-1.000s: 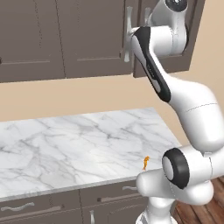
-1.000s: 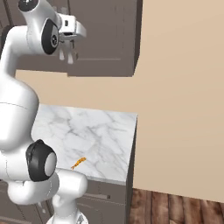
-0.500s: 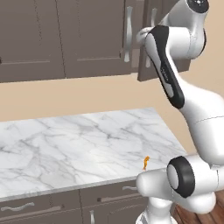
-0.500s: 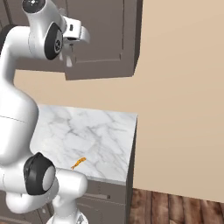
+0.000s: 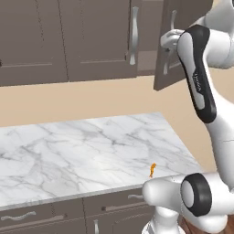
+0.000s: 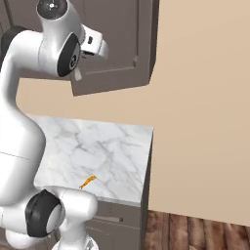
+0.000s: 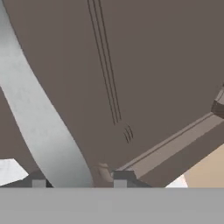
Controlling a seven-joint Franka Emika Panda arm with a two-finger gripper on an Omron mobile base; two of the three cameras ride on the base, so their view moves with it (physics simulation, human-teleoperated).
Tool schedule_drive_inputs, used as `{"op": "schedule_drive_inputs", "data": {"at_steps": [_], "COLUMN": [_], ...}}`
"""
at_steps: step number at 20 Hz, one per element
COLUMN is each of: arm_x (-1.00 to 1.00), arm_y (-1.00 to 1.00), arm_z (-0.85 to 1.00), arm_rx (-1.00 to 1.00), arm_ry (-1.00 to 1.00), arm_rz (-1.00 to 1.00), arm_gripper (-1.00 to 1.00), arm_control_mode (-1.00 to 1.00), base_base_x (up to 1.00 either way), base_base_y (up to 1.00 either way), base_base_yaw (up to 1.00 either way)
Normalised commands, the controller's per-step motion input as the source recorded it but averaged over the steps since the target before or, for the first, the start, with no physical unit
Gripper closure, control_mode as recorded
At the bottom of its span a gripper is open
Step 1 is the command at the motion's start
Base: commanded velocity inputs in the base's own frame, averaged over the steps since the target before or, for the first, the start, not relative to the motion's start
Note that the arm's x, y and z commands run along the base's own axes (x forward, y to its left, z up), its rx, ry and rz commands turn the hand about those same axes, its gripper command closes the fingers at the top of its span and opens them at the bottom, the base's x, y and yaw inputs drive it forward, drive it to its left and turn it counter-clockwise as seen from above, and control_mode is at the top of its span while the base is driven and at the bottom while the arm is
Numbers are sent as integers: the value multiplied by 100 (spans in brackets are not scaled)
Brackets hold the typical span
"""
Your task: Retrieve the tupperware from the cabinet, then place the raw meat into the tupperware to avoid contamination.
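Note:
The cabinet's right door (image 5: 187, 50) stands part-way swung out from the wall cabinet (image 5: 91, 36); it is also in the right base view (image 6: 122, 44). My gripper (image 5: 167, 42) is up at this door's long silver handle (image 7: 39, 118). In the hand view the handle runs down between my fingertips (image 7: 124, 177), with a gap showing beside it, so the gripper (image 7: 81, 179) is open around the handle. The raw meat (image 5: 152, 170), a tiny orange morsel, lies near the counter's front right corner (image 6: 88, 182). The tupperware is hidden from view.
The marble counter (image 5: 68, 151) ends at a right edge (image 6: 149, 146) beside a beige wall. Two more cabinet doors (image 5: 36, 41) to the left are shut. Low drawers (image 5: 27, 217) with silver handles run under the counter. Wood floor (image 6: 195, 232) lies to the right.
The right cabinet door has swung further out, with my hand following its handle. My fingers have spread apart on the handle.

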Motion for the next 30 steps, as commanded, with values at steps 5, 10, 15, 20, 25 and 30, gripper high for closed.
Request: {"op": "schedule_drive_inputs", "data": {"at_steps": [5, 10, 15, 20, 25, 30], "arm_x": [-60, -58, -39, -25, -22, -47], "arm_y": [-70, -77, -46, -22, -15, 3], "arm_z": [0, 0, 0, 0, 0, 2], "arm_rx": [10, 9, 3, 0, 0, -1], "arm_ry": [4, 3, 1, 0, 0, 2], "arm_rz": [0, 0, 0, 0, 0, 0], "arm_gripper": [100, 100, 100, 100, -100, -100], "arm_control_mode": [-100, -100, -100, -100, -100, -100], "base_base_x": [0, 0, 0, 0, 0, 0], "base_base_y": [0, 0, 0, 0, 0, 0], "base_base_yaw": [0, 0, 0, 0, 0, 0]}}
